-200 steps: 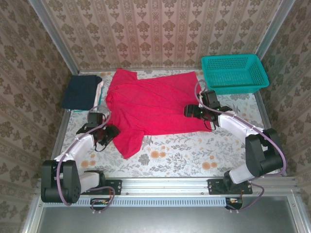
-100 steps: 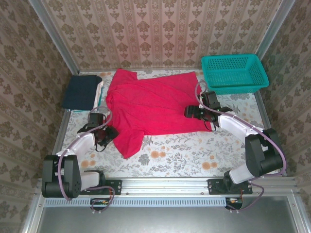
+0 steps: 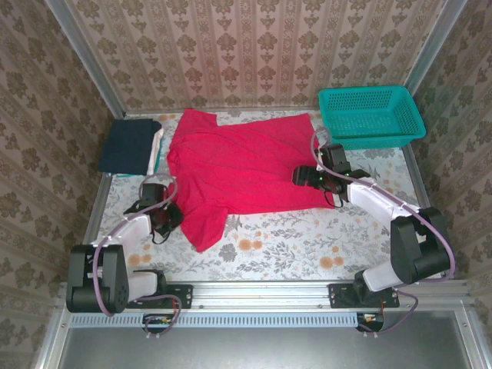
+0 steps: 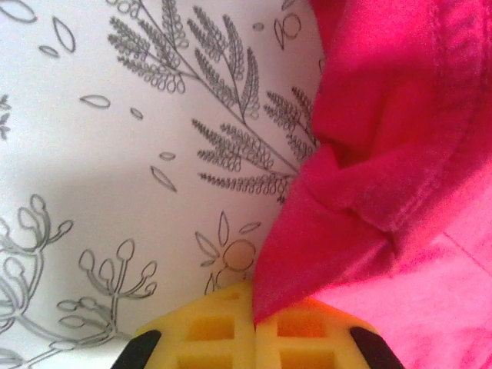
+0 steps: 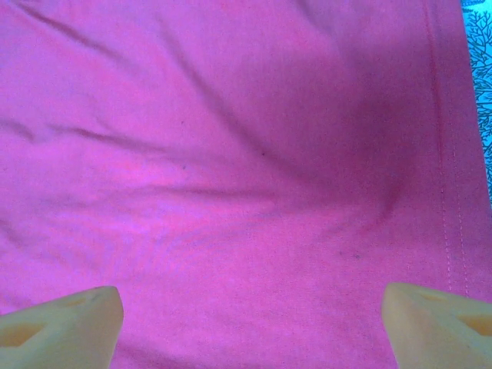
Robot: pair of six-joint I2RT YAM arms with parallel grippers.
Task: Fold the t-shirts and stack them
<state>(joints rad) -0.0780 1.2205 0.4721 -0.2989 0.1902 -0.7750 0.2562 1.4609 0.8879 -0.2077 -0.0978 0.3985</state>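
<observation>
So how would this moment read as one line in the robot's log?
left gripper: shut on red t-shirt edge | right gripper: open above it | shirt: spread out, unfolded | navy t-shirt: folded, far left

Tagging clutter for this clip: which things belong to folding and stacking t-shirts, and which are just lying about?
Job: bright red short-sleeved cloth t-shirt, spread out; folded dark navy cloth shirt, far left.
Lying about: teal plastic mesh basket, far right.

We see: red tee spread open mid-table, hem right, sleeves left | its near sleeve bunched into a fold | folded navy tee flat at far-left corner, just beside it
</observation>
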